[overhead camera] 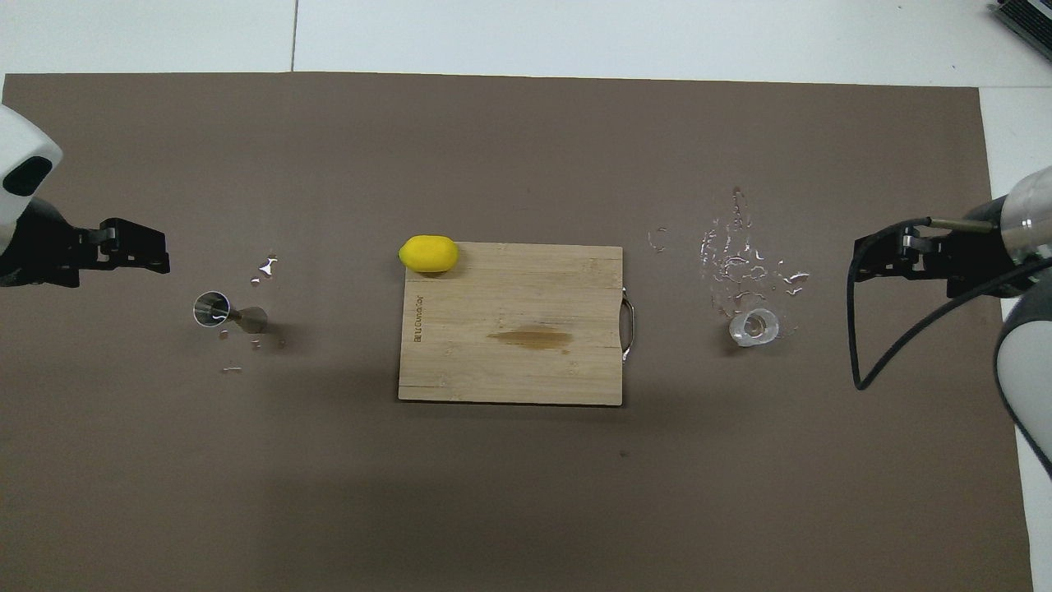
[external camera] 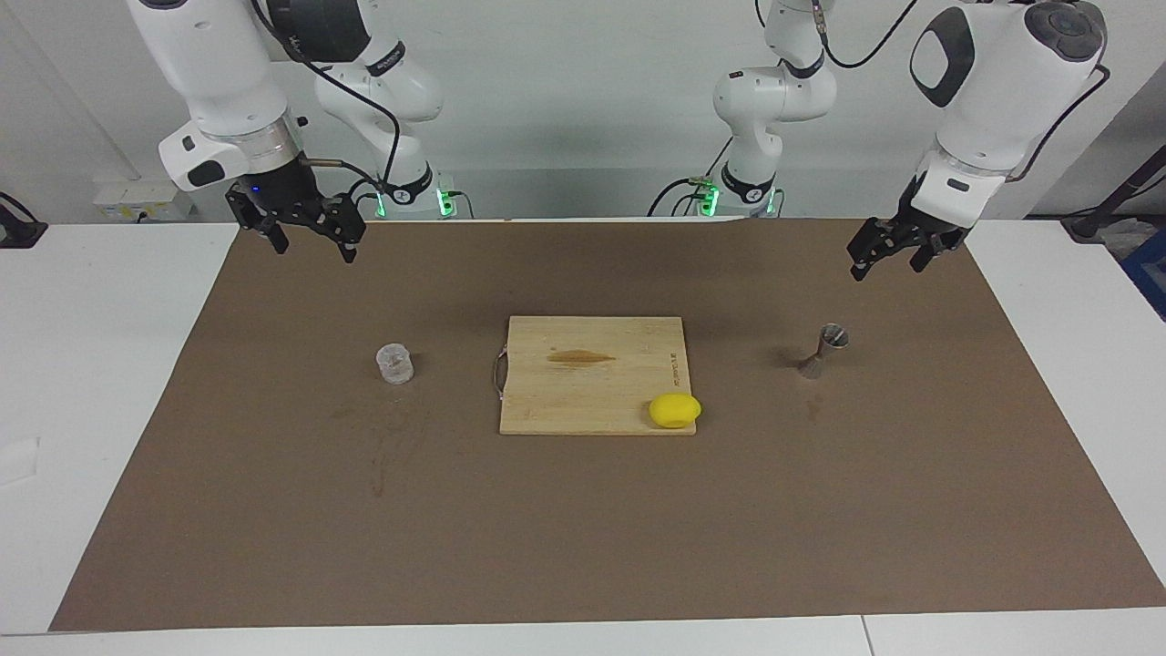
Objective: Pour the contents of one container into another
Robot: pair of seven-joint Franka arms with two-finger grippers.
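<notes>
Clear cup (external camera: 395,363) stands left of centre in the facing view, jigger (external camera: 823,350) at right. Both jaws are open, empty, hanging above: right gripper (external camera: 308,239) upper left, left gripper (external camera: 888,258) upper right. Grip the cup low, keep it level.

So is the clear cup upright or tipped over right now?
Upright. The clear cup stands on its base on the mat, rim up, beside the wooden board; neither gripper touches it.
</notes>
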